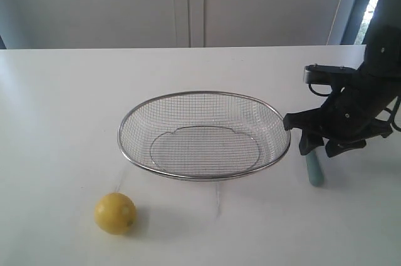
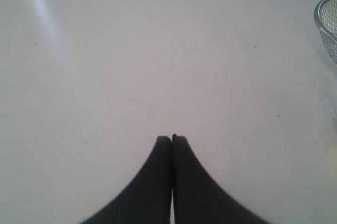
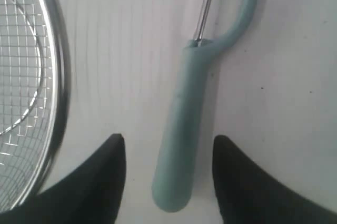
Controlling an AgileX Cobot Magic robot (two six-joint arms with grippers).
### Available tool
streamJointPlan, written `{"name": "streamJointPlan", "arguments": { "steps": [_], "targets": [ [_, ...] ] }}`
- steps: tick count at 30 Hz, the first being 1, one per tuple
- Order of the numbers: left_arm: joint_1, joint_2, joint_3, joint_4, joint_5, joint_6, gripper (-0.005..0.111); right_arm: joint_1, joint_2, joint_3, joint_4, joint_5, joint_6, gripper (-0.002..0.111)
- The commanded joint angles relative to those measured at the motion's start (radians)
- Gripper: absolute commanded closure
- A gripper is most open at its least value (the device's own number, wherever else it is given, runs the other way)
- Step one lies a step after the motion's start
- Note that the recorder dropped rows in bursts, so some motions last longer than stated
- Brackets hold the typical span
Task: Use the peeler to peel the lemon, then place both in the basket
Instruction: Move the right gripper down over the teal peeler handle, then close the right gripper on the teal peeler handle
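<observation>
R gripper [image 3: 168, 140] jaws apart, straddling peeler [image 3: 190, 92] handle on counter [image 1: 56, 122], just beside basket [image 1: 203, 92] | L gripper [image 2: 171, 139] fingers together | lemon [image 1: 115, 213] on counter, near basket, not touching

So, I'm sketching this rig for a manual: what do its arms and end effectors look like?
The left end effector and right end effector have matte black fingers curving to blunt tips. The right arm is black too, with a black bracket on top and a thin dark cable looping beside it.
</observation>
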Motion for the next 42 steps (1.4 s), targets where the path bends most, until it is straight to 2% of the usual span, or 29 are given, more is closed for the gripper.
{"name": "streamJointPlan", "arguments": {
  "steps": [1, 42],
  "targets": [
    [0.003, -0.004, 0.004, -0.004, -0.003, -0.006, 0.107, 0.001, 0.017, -0.007, -0.011, -0.017, 0.006, 0.059],
    [0.003, -0.004, 0.004, -0.004, -0.003, -0.006, 0.107, 0.001, 0.060, -0.006, -0.011, -0.063, 0.000, 0.059]
  ]
}}
